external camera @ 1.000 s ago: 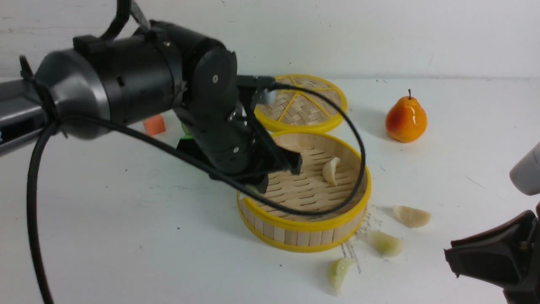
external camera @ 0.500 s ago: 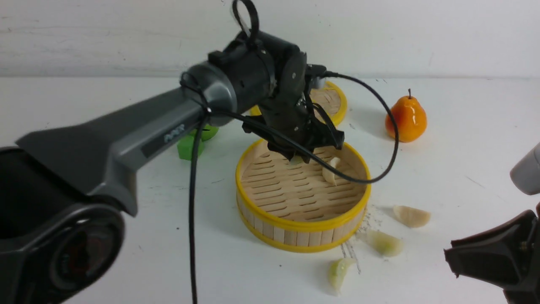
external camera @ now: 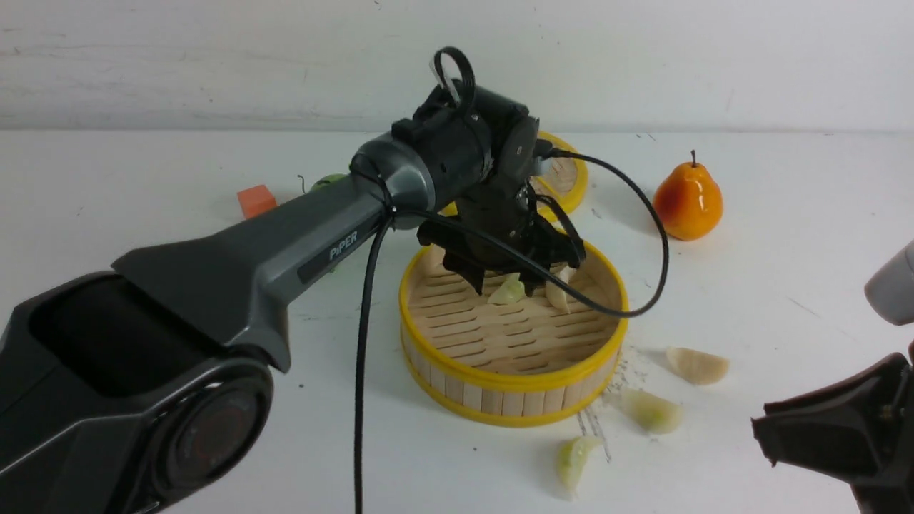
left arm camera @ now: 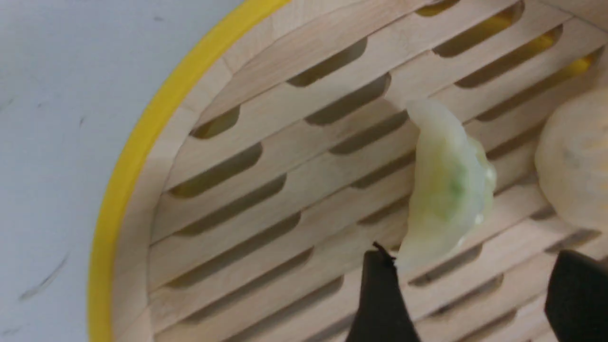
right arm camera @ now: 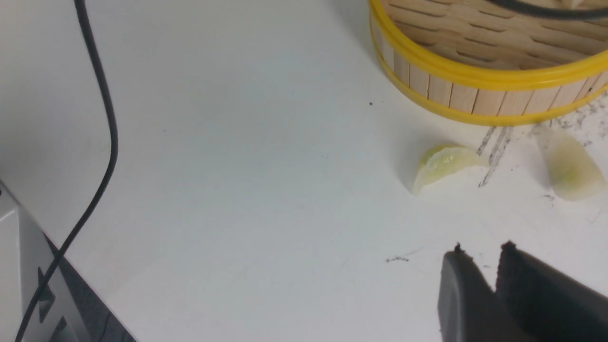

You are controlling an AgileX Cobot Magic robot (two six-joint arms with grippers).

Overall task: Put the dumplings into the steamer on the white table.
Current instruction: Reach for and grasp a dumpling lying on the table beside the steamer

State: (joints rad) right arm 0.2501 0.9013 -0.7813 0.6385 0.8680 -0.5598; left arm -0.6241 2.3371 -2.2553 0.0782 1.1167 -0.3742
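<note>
Left wrist view: my left claw (left arm camera: 475, 263) is spread, with the green dumpling (left arm camera: 449, 185) lying on the steamer (left arm camera: 118, 190) floor just beyond it, right against one fingertip. If I lift crookedly, that finger could flick it into the cream dumpling (left arm camera: 572, 161) alongside.

Brightly, evenly lit, with soft shadows beside the steamer (external camera: 500, 400) on the bench (external camera: 107, 185) (small sheen on the pear (external camera: 687, 203)). Softly blurred in the left wrist close-up.
</note>
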